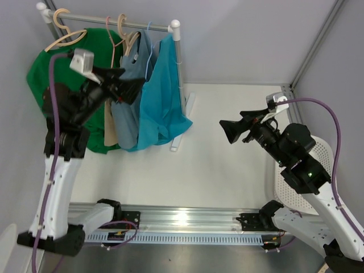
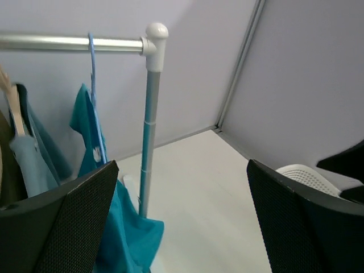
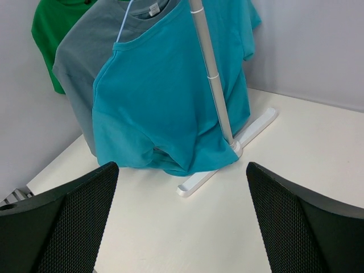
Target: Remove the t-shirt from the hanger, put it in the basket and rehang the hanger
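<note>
The teal t-shirt [image 1: 165, 96] is hanging from its blue hanger [image 2: 92, 85] at the end of the rail [image 2: 68, 42], next to the upright post. The left gripper [image 1: 133, 85] is hovering just beside it, jaws spread wide, gripping nothing. The right gripper [image 1: 229, 132] is also gaping wide and empty, pointing at the shirt from well apart, over the table [image 1: 227, 165].
</note>
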